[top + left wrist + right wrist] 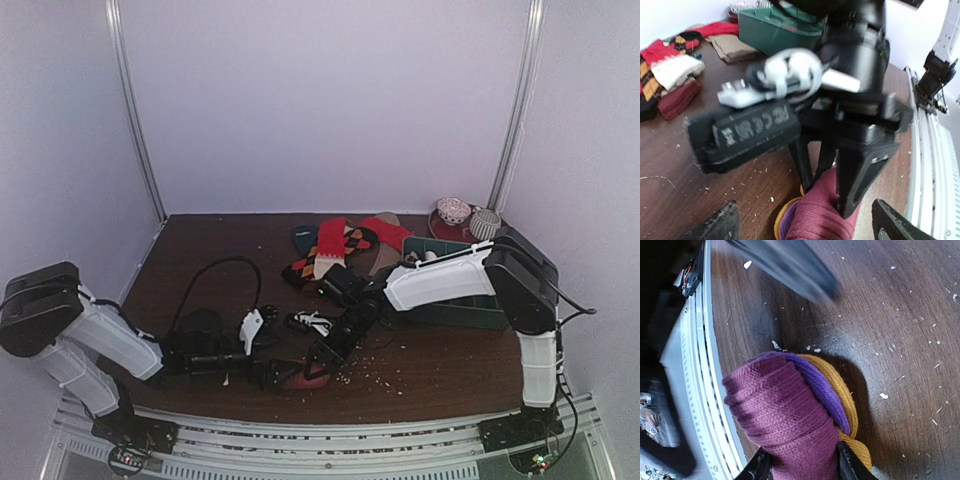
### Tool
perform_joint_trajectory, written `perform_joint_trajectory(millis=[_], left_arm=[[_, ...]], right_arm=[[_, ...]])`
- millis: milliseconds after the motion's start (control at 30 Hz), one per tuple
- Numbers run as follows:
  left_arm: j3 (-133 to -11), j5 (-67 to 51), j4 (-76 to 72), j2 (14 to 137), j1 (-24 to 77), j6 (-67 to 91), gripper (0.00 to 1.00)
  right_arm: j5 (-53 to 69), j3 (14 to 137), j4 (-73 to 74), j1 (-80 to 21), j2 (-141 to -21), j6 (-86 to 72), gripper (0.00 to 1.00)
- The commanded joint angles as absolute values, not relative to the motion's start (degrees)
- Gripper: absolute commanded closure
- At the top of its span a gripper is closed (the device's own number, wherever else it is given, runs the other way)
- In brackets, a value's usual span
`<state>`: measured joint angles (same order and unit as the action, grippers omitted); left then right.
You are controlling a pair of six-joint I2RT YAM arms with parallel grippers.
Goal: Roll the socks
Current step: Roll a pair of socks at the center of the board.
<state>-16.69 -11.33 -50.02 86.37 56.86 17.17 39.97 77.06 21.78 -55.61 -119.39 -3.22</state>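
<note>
A rolled sock point(785, 415), magenta with purple and orange layers, stands near the table's front edge point(305, 378). My right gripper point(802, 467) is shut on this roll from above, one finger on each side. The left wrist view shows the right gripper point(832, 195) pinching the roll point(815, 217). My left gripper point(807, 227) is open, its fingertips point(722, 225) wide apart on either side of the roll without touching it. From above, the left gripper point(270, 372) lies low just left of the roll. More socks point(340, 245) in red, argyle, tan and teal are piled at the back.
A green tray point(455, 305) stands at the right under the right arm, with two rolled sock balls point(468, 215) behind it. A black cable loop point(215, 270) and small white pieces point(312, 322) are parts of my arms, above the table. Crumbs dot the wood. The metal rail point(705, 390) runs along the front edge.
</note>
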Motion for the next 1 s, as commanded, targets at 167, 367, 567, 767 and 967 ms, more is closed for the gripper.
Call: perform_joint_trajectory(millis=[167,367,567,767,967], left_arm=[[-19.72,-17.87,-54.82,97.78,56.08,17.0,0.37],[-18.41,-18.94,-56.27,99.27,56.07,18.13,0.82],[-17.57,-18.78,-56.34,100.15,55.99,18.76,1.0],[-15.74,-19.13,-57.79,102.13,56.0,19.9,1.0],[-13.98,-18.9,-60.2,102.96,55.99,20.83,1.0]], right_arm=[[27.85,70.85,31.03,-56.12,-127.44,-3.78,0.59],[28.01,70.94,30.49,-56.13,-127.84,-3.82,0.59],[27.9,72.16,30.54,-56.08,-127.38,-2.66,0.6],[24.83,75.73,30.94,-56.09,-121.09,2.17,0.47],[22.07,79.38,29.16,-56.08,-114.31,8.22,0.26]])
